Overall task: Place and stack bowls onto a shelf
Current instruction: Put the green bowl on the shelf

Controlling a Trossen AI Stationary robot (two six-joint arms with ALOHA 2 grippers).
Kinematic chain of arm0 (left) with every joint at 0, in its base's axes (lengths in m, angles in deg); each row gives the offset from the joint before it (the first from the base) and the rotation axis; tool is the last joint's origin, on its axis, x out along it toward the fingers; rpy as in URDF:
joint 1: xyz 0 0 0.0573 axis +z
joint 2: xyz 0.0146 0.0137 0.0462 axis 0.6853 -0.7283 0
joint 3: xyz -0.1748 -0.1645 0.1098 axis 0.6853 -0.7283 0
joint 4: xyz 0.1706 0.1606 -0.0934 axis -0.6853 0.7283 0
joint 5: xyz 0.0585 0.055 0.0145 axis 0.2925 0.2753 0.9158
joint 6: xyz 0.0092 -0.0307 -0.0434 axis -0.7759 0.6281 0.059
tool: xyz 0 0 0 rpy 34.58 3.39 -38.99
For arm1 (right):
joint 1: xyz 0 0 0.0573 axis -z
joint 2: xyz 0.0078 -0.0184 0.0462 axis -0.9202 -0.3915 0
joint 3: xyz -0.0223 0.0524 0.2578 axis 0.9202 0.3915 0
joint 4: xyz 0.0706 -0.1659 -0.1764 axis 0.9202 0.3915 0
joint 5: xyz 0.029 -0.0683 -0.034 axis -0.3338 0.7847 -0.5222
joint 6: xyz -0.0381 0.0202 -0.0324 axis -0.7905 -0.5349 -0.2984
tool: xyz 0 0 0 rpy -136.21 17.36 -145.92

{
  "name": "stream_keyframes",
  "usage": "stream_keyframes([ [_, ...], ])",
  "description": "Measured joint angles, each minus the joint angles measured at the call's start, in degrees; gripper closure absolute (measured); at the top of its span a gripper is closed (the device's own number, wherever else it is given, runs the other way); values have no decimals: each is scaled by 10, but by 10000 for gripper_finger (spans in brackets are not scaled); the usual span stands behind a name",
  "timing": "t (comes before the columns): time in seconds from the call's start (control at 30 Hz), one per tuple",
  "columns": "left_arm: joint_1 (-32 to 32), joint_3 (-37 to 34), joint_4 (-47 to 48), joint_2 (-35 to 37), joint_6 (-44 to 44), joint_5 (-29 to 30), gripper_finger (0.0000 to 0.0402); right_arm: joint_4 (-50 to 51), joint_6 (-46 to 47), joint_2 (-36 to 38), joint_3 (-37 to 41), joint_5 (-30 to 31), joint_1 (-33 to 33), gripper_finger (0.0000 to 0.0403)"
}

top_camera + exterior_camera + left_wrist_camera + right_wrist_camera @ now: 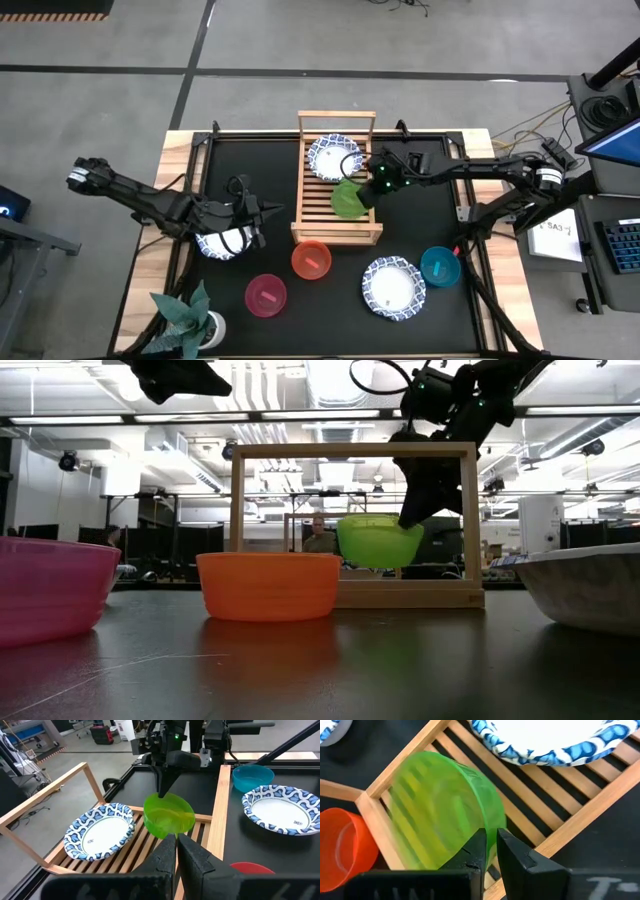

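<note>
The wooden slatted shelf stands at the table's far middle, and a blue-patterned white bowl rests on its far slats. My right gripper reaches in from the right, shut on the green bowl over the shelf's near half. My left gripper hovers shut left of the shelf, raised above another patterned bowl on the mat. The orange-red bowl, magenta bowl, teal bowl and a third patterned bowl sit on the mat nearer me. My right gripper pinches the green bowl's rim on its right side, one finger inside the wall and one outside. The fingers come slanting down from above and the right. The bowl is tilted over the slats; whether its base touches them I cannot tell.
A potted plant stands at the near left corner. The shelf's tall frame rail rises at its far end. Bare mat lies right of the shelf. A person sits in the room beyond the table.
</note>
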Motion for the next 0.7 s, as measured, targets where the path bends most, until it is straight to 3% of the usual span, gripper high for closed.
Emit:
stream_keyframes([
  [0.13, 0, 0, -7, 0, 0, 0, 402, 0, 0, 0, 0, 29, -10, 355],
  [0.5, -3, 0, -6, 0, 15, 0, 402, 10, -16, 1, 0, 33, -4, 331],
  [0.7, -10, 0, -5, 0, 27, -1, 402, 96, -28, 9, -16, 46, 12, 338],
])
